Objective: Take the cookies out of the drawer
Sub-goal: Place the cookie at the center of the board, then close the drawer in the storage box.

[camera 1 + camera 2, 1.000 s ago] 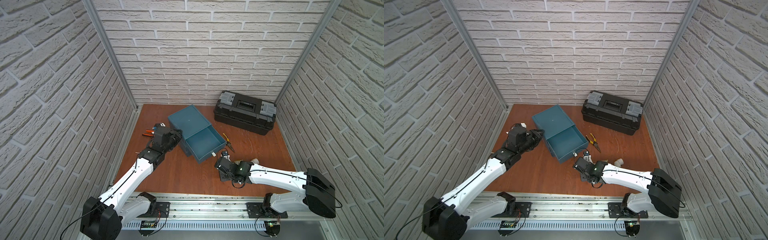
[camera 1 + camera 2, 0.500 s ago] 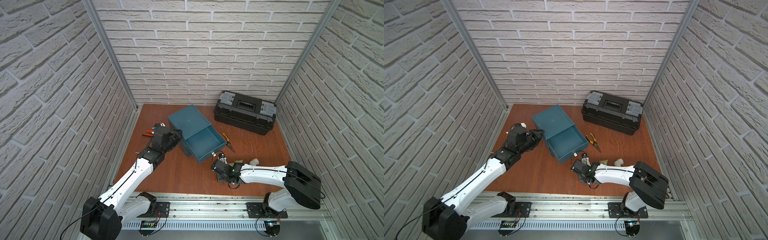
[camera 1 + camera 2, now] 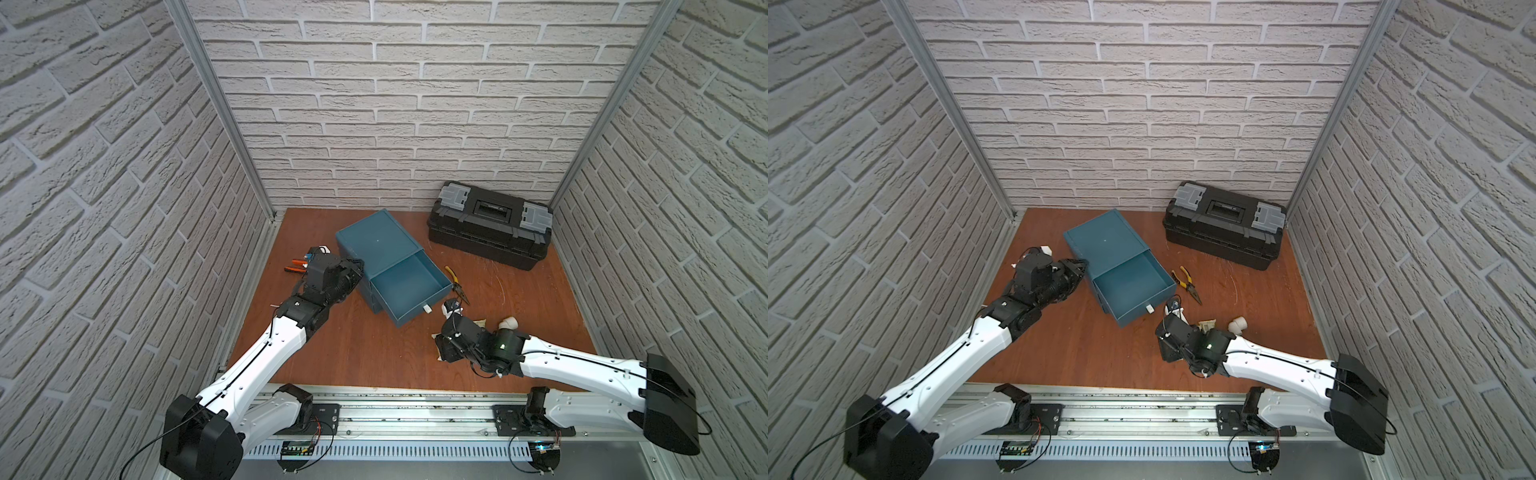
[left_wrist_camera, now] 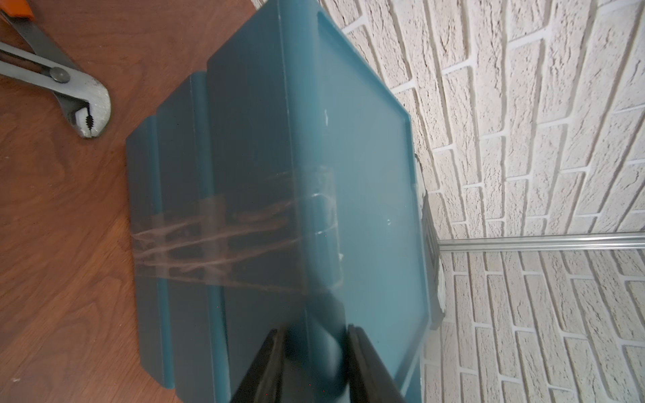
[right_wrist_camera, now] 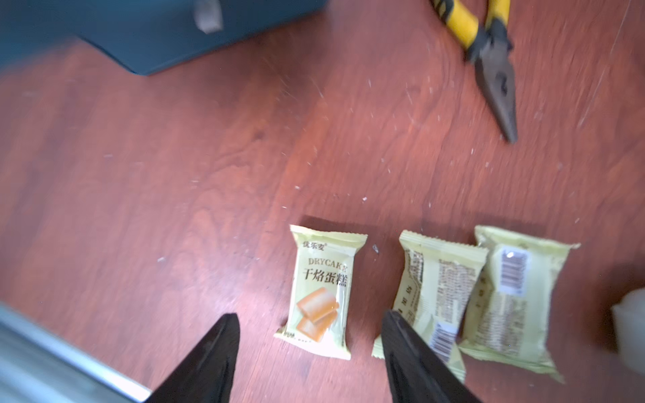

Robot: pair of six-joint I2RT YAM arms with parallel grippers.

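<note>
Three pale gold cookies packets lie on the brown table in the right wrist view: one face up (image 5: 323, 289), two face down (image 5: 438, 289) (image 5: 509, 296). My right gripper (image 5: 310, 314) hangs open just over them, and the face-up packet lies free ahead of the gap. In both top views the right wrist covers most of the packets; one gold edge (image 3: 480, 322) shows. The teal drawer (image 3: 419, 311) is pulled out of its cabinet (image 3: 376, 241), and its floor shows bare. My left gripper (image 4: 316, 335) is shut on the cabinet's left top edge.
Yellow-handled pliers (image 3: 456, 284) lie right of the drawer, close to the packets. A white pipe elbow (image 3: 509, 322) sits beside my right wrist. Orange-handled pliers (image 3: 297, 266) lie left of the cabinet. A black toolbox (image 3: 490, 226) stands at the back right.
My right gripper's jaws have spread wide over the packets while its wrist stayed in about the same spot. The left arm and the cabinet have not moved.
</note>
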